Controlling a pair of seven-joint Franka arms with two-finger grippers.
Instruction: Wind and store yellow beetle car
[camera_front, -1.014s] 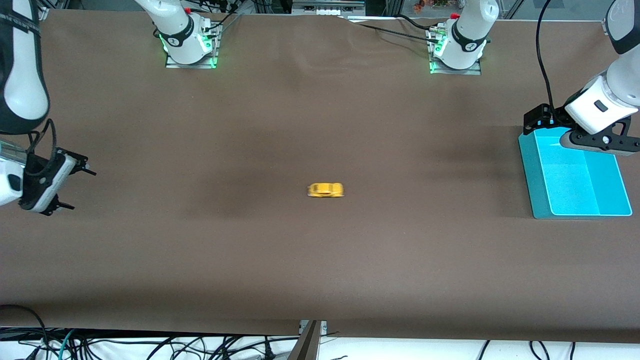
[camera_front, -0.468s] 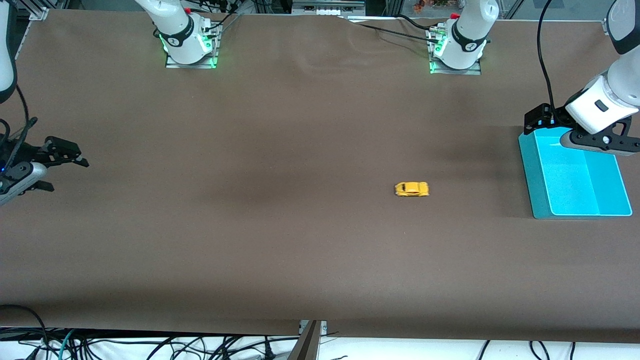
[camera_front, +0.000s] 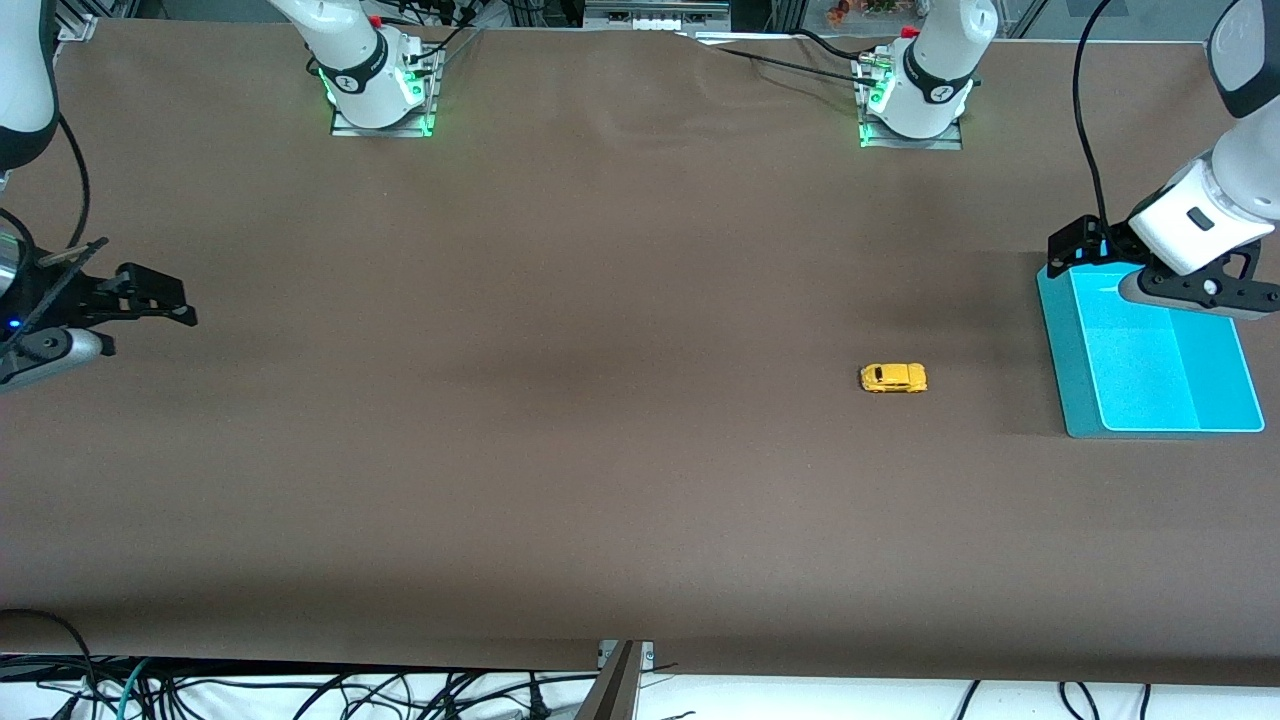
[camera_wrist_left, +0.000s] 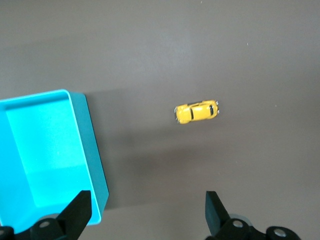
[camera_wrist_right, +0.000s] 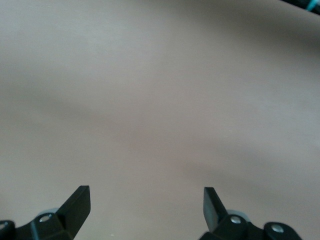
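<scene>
The car sits free near the bin. The left gripper hangs wide over the bin (seemingly ready to fetch); the right gripper waits wide, empty.

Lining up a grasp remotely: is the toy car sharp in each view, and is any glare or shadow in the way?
Front view: yellow beetle car sharp, broad soft shadows across the brown table. Left wrist view: car crisp, turquoise bin casts a shadow toward it. Right wrist view: only bare table, a pale washed-out sheen, no car.
</scene>
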